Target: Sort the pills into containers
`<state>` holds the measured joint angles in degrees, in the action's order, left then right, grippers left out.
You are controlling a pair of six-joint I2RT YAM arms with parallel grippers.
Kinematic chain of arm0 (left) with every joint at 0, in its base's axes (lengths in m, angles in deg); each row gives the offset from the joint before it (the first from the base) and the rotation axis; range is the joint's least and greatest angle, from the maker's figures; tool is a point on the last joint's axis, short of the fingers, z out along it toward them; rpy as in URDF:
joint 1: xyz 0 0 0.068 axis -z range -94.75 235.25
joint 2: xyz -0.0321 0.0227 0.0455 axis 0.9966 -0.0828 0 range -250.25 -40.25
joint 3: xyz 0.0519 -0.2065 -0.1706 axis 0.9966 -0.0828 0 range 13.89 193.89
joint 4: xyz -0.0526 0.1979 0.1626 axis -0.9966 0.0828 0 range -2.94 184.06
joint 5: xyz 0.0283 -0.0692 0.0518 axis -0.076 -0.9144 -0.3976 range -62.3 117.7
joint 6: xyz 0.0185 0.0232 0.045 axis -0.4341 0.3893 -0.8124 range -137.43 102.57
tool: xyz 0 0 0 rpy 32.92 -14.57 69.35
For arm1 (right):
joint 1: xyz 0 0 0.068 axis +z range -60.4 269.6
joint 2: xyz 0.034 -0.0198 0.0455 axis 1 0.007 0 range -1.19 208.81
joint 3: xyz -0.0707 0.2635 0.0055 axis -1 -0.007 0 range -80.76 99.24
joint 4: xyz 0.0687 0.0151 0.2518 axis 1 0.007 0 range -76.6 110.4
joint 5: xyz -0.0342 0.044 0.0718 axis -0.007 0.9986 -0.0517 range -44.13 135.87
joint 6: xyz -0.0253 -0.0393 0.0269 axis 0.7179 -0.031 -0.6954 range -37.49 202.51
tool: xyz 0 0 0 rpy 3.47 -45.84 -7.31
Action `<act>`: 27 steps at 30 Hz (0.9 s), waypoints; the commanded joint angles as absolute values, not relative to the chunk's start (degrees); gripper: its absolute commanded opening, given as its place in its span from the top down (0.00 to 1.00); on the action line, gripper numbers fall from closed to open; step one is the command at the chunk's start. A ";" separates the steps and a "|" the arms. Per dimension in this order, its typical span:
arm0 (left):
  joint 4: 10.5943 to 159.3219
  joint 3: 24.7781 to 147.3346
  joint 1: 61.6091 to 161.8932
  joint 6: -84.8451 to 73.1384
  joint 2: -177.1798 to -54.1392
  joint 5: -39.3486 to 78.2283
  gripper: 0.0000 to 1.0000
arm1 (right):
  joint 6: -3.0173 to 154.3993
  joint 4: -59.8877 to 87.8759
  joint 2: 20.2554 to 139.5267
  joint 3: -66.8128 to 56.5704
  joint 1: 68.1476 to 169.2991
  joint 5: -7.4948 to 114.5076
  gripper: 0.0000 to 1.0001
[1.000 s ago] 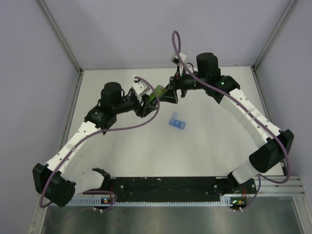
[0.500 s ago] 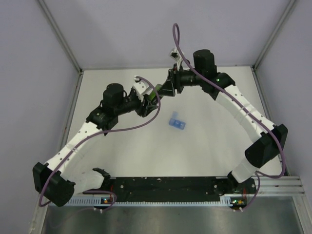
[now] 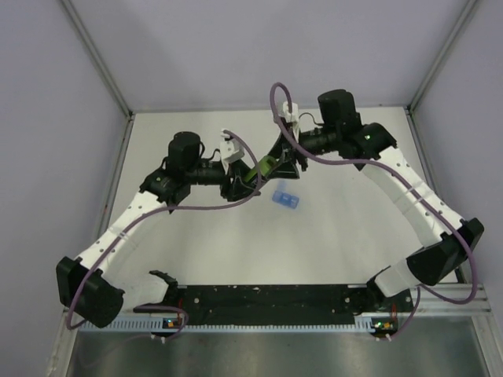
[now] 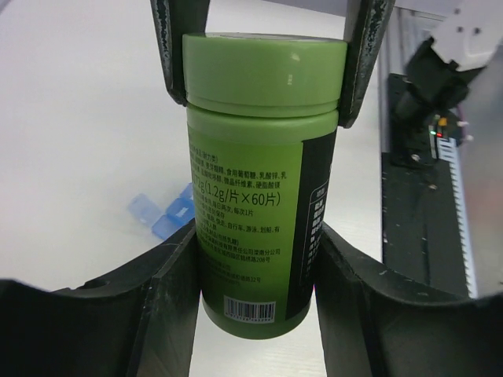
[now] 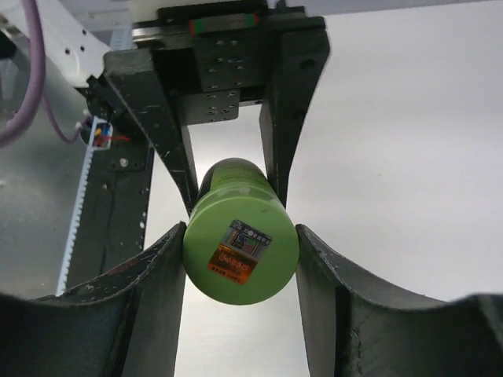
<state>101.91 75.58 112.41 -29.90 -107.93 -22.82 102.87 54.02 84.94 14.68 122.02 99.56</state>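
Observation:
A green pill bottle (image 3: 260, 168) hangs above the table between my two arms, lying nearly level. My left gripper (image 3: 245, 177) is shut on the bottle's labelled body (image 4: 259, 196), one finger (image 4: 174, 267) on each side. My right gripper (image 3: 277, 163) is shut on the green cap (image 5: 240, 245), whose sticker faces the right wrist camera. The container, a small translucent blue pill box (image 3: 286, 197), lies on the white table just right of the bottle; it also shows left of the bottle in the left wrist view as the blue box (image 4: 162, 215). No pills show.
A black rail (image 3: 267, 300) with the arm bases runs along the near edge. Grey walls with metal posts (image 3: 100, 63) close in the white table (image 3: 338, 236) on the left, right and back.
The right gripper has closed on the bottle's cap. Both arms have carried the bottle a little nearer and to the right, closer to the pill box.

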 commanded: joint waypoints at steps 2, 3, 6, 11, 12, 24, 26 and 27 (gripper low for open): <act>108.77 80.15 112.94 -31.67 -112.67 -39.53 1.00 | 121.96 59.28 80.55 14.96 123.43 93.60 0.48; 108.77 80.50 112.85 -31.32 -113.11 -39.54 1.00 | 122.06 59.19 80.46 14.70 123.43 93.07 0.42; 107.37 80.77 112.85 -30.62 -113.21 -37.35 1.00 | 121.53 59.02 79.76 13.56 123.43 92.01 0.22; 103.06 79.54 112.94 -28.60 -111.10 -30.14 1.00 | 113.55 55.15 78.97 11.18 123.43 91.74 0.01; 102.62 79.28 112.94 -28.33 -110.48 -27.52 1.00 | 111.53 54.36 79.14 11.18 123.43 91.66 0.01; 92.16 72.51 113.55 -26.31 -104.59 -3.24 1.00 | 80.86 48.47 89.06 22.24 122.29 90.51 0.06; 92.07 72.42 113.81 -25.70 -104.59 -2.54 1.00 | 78.47 48.38 91.17 23.74 122.12 90.34 0.09; 91.98 72.34 113.90 -25.61 -104.68 -2.27 1.00 | 77.77 48.38 92.05 24.09 122.03 89.90 0.10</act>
<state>97.78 72.56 113.28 -27.30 -106.32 -6.87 87.08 50.72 88.89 19.95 122.76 90.84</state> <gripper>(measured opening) 0.570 0.920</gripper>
